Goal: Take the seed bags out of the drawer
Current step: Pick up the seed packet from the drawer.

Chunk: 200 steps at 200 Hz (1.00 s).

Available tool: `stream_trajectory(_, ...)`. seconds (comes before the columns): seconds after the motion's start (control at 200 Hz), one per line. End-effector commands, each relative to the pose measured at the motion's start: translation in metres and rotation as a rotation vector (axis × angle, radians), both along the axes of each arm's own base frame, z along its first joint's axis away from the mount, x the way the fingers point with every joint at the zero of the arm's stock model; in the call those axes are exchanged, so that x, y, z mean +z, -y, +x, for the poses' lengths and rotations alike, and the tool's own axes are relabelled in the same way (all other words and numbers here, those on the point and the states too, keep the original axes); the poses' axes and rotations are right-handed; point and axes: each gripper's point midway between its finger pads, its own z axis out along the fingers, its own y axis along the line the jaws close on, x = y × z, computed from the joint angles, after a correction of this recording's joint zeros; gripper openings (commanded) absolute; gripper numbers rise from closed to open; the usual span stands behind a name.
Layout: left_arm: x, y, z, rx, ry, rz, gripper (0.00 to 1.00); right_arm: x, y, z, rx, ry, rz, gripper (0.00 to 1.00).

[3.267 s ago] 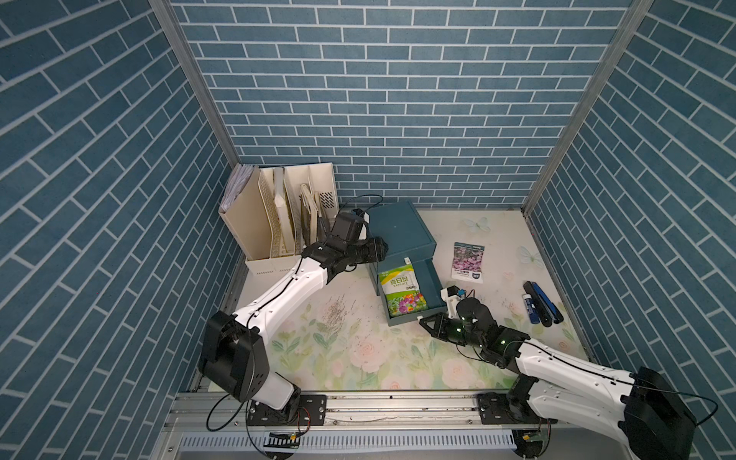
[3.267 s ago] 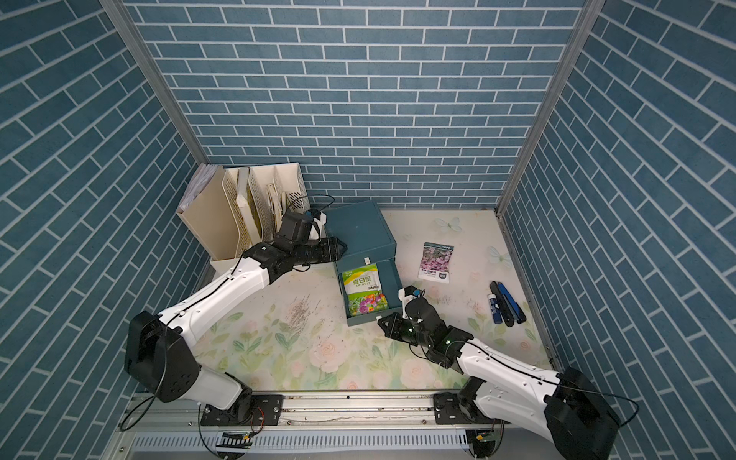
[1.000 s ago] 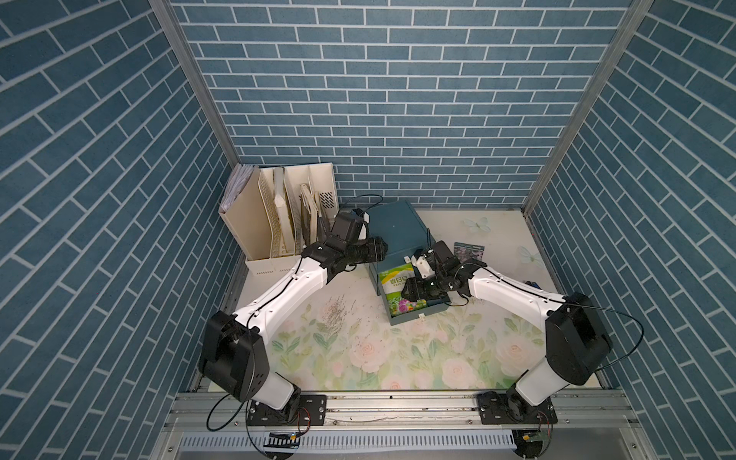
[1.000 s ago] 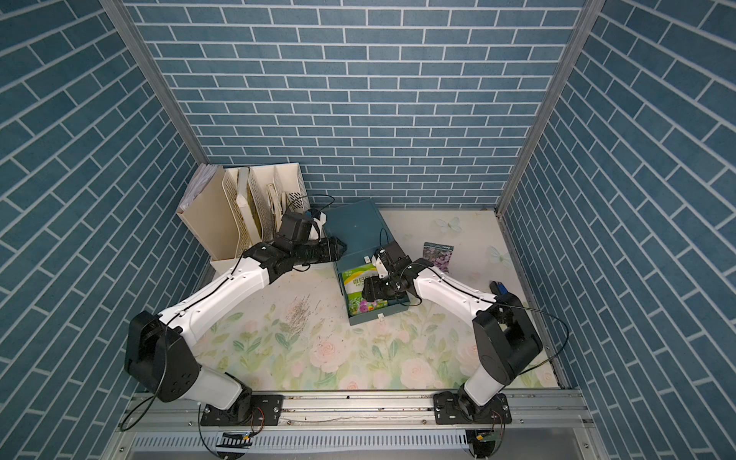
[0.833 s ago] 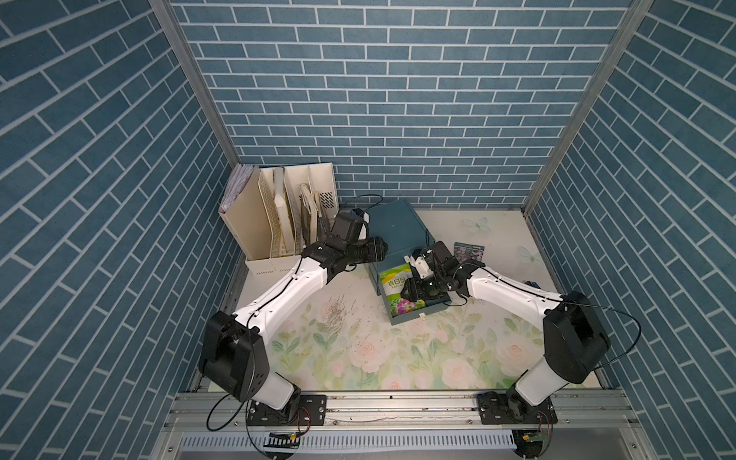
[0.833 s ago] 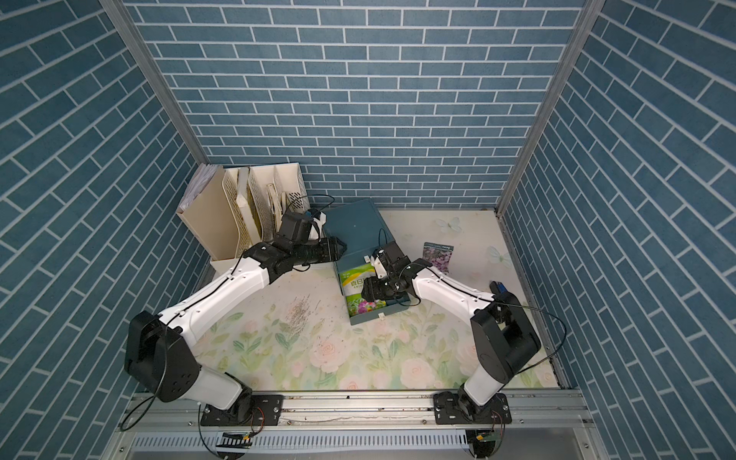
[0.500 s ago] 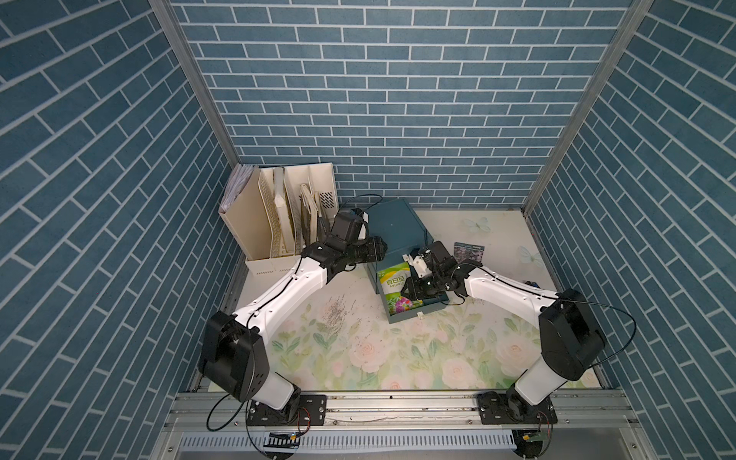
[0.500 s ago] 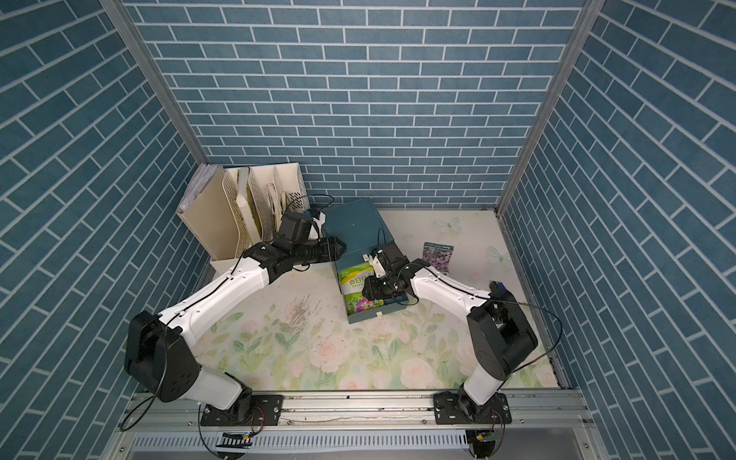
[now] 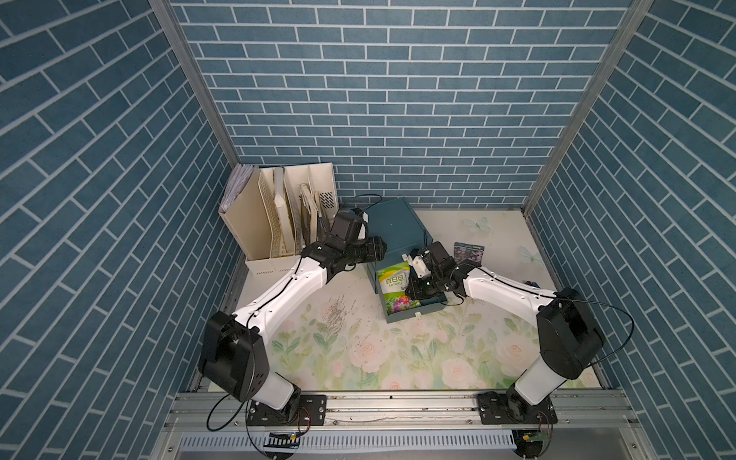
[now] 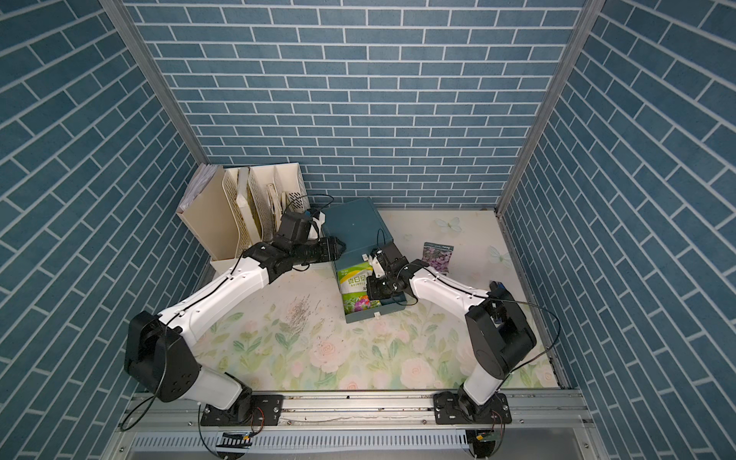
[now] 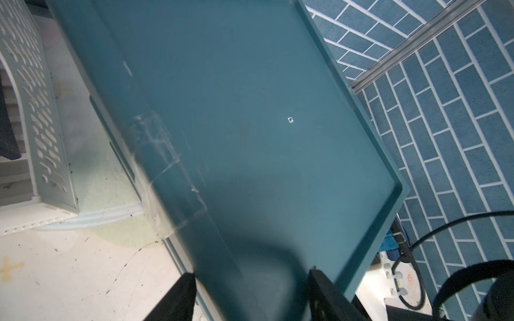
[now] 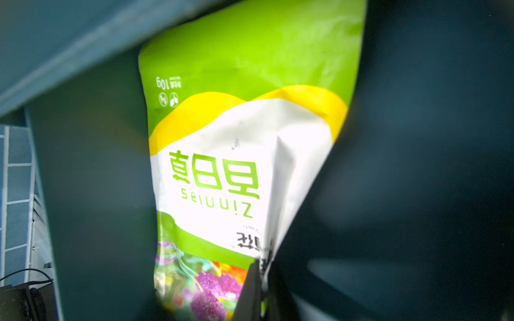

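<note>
1. Cream perforated plastic file rack (image 9: pixel 278 223), far L: rigid, stuffed w/ papers, not involved.
2. L pincer (image 11: pixel 251 280): black fingers apart, above the top of the teal plastic drawer cabinet (image 9: pixel 394 223). It isn't clamped on it. Shell is hard and smooth, w/ scuffs and tape residue.
3. The teal drawer (image 9: pixel 432 308) is pulled out toward the front. The green-white glossy seed bag w/ mixed blooms (image 9: pixel 394 284) lies inside, top end up against the cabinet front.
4. R pincer (image 12: pixel 261 269): shut tight on that bag's side edge, w/ the film folded into a crease at the pinch. Judged: light, thin, floppy, slick foil. It will droop and may slip from a narrow pinch, so grip deep on the edge seam, lift slow and clear the drawer wall.
5. Purple-pink glossy seed bag (image 9: pixel 469 254): flat on the floral-print worktop (image 9: pixel 358 350), R of the cabinet, out already. No orange bag visible.
</note>
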Motion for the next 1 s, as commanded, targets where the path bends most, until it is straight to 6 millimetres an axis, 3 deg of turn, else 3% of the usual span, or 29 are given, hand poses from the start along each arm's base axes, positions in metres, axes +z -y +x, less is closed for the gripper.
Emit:
stream_trajectory(0.0,-0.04,-0.008,-0.022,-0.035,-0.126,0.099,0.67,0.008,-0.007,0.002,-0.011,0.017,0.038,0.02)
stream_trajectory(0.585,-0.038,-0.011,-0.022,-0.024,-0.121,0.104,0.67,0.043,0.002,0.01,-0.053,0.074,0.063,0.0)
stream_trajectory(0.995,-0.036,-0.013,-0.023,-0.018,-0.118,0.105,0.67,0.065,0.011,0.006,-0.072,0.086,0.089,0.0)
